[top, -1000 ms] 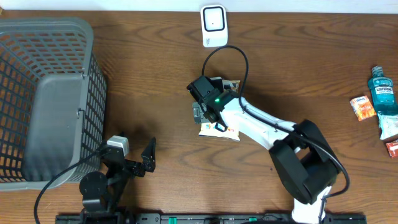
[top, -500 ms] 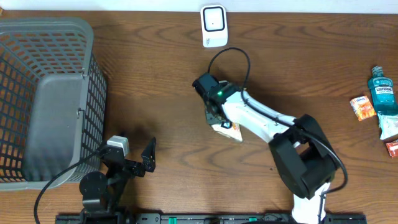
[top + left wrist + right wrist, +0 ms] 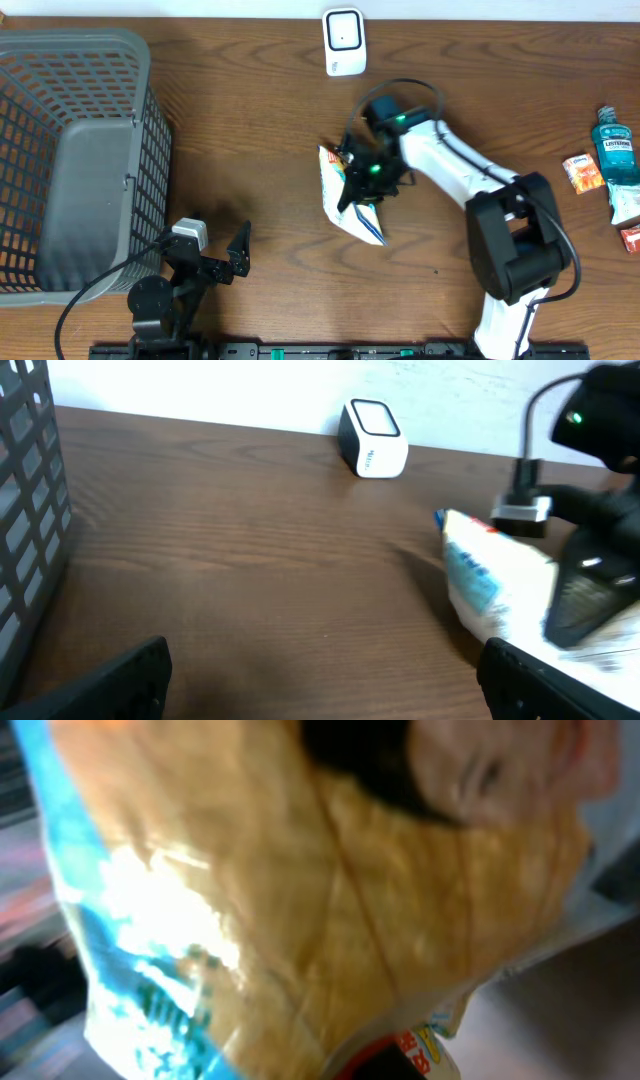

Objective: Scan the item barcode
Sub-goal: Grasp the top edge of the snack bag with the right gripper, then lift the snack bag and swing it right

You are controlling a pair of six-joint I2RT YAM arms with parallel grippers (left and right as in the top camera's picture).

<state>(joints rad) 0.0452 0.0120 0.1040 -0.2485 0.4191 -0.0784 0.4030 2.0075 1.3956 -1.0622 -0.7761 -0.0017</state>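
The item is a white, blue and orange snack bag (image 3: 367,224), held off the wood table near its middle. My right gripper (image 3: 366,173) is shut on the bag's upper part. In the left wrist view the bag (image 3: 490,575) hangs at the right, with the black right gripper (image 3: 590,585) against it. The right wrist view is filled by the blurred orange and blue bag (image 3: 300,900). A white barcode scanner (image 3: 343,40) stands at the table's far edge, beyond the bag. My left gripper (image 3: 222,262) rests open and empty at the front left.
A large grey mesh basket (image 3: 70,150) fills the left side. At the right edge lie a teal mouthwash bottle (image 3: 615,150) and small orange packets (image 3: 582,172). The scanner (image 3: 373,438) also shows at the back of the left wrist view.
My right gripper has shut on the snack bag and raised it off the table, swinging toward the front as the bag turned on edge. The left arm has not moved.
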